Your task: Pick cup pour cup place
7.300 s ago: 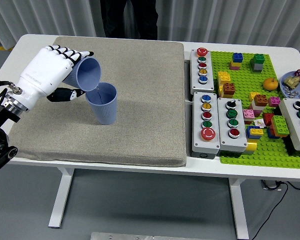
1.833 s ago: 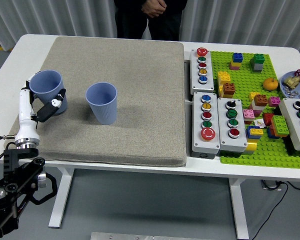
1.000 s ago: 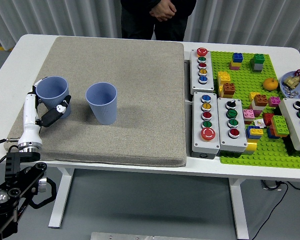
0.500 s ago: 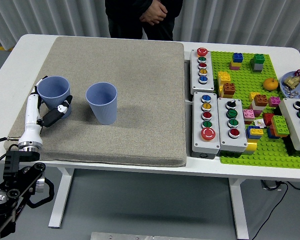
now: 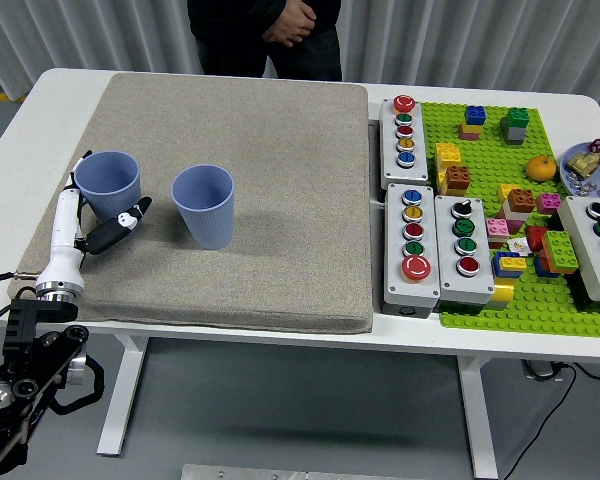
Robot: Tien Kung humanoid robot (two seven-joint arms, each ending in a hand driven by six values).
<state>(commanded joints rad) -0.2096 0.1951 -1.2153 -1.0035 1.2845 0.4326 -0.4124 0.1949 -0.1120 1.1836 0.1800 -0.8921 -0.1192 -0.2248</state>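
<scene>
Two light blue cups stand upright on the grey mat (image 5: 280,150). One cup (image 5: 204,206) is near the mat's middle left. The other cup (image 5: 109,183) stands at the mat's left edge. My left hand (image 5: 88,226), white with black finger joints, sits just below and left of that cup. Its fingers are spread and its thumb (image 5: 120,227) points up and right across the cup's lower front. The hand holds nothing. My right arm does not show.
Grey button boxes (image 5: 425,215) stand right of the mat. A green baseplate (image 5: 540,300) with several bricks and an orange fills the table's right side. A person in dark clothes stands at the far edge with clasped hands (image 5: 287,22).
My left hand set the poured cup down upright at the mat's left edge and let go, but has not drawn back yet. The person shifted left at the far side.
</scene>
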